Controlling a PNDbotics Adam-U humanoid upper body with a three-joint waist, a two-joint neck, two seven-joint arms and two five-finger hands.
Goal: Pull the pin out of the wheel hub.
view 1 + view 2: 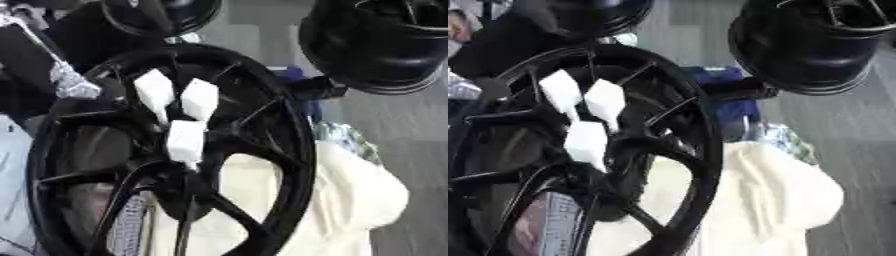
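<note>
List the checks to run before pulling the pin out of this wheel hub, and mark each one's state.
1. Wheel hub in view, close to the camera: ok.
2. Pin located: three white blocks sit among the spokes near the centre; which one is the pin: cannot tell.
3. Left hand in view and ready: not ok, it shows in neither view.
4. Right hand in view and ready: not ok, it shows in neither view.
5. Hub steady: a cream cloth lies behind it, but what holds it up is hidden: cannot tell.
</note>
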